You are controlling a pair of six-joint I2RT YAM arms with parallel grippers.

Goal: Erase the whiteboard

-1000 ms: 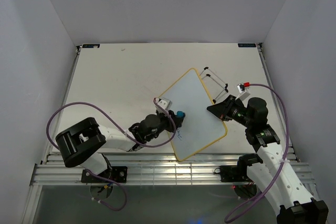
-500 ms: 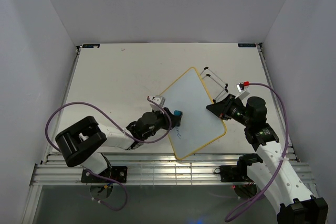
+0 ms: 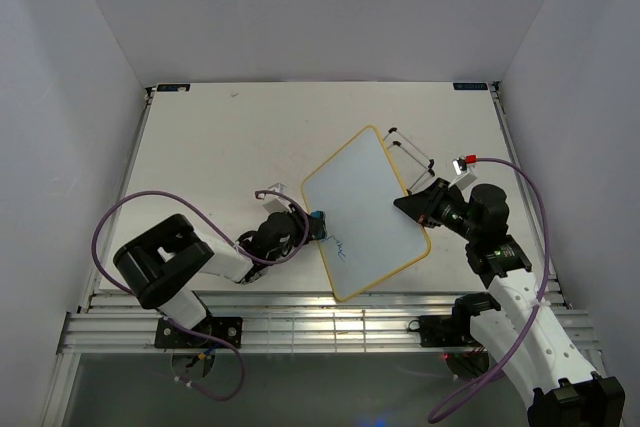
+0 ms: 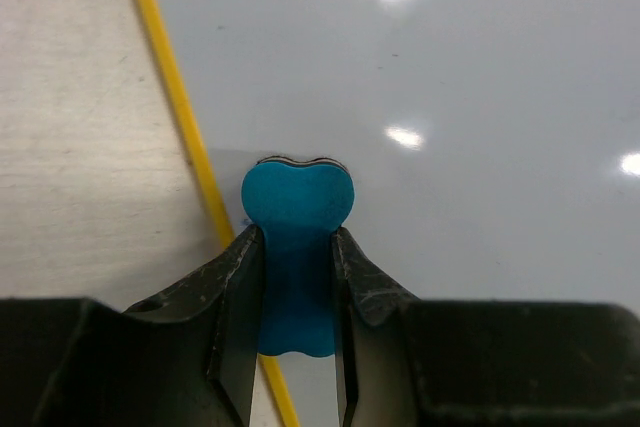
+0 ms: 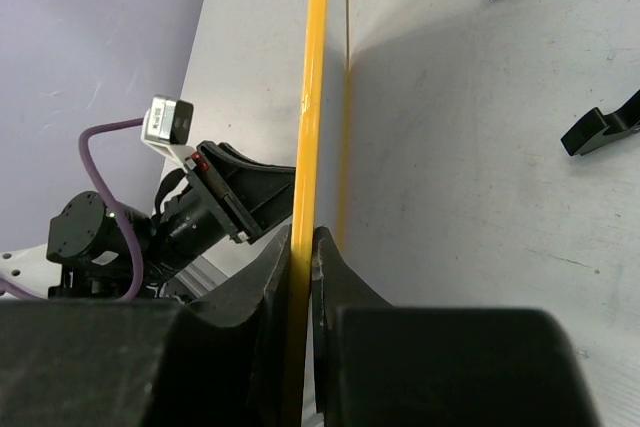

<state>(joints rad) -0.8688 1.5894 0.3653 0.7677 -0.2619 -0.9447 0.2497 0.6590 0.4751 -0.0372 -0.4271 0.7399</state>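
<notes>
The whiteboard [image 3: 365,212], white with a thin yellow frame, lies tilted on the table with faint blue writing near its lower left. My left gripper [image 3: 312,220] is shut on the small blue eraser [image 4: 297,217], which rests on the board's face just inside the yellow left edge [image 4: 180,107]. My right gripper [image 3: 415,205] is shut on the board's right yellow frame [image 5: 305,147], seen edge-on in the right wrist view. The board's black wire feet [image 3: 410,152] stick out behind its far right corner.
The board lies right of the table's [image 3: 220,147] middle. Black stand pieces [image 5: 610,127] lie on the table beside the board. The metal rail [image 3: 300,322] runs along the near edge. Purple cables [image 3: 130,217] loop off both arms.
My left gripper has slid the eraser leftward across the board, from near its middle-left to its left edge. The right gripper has kept its hold on the frame.
</notes>
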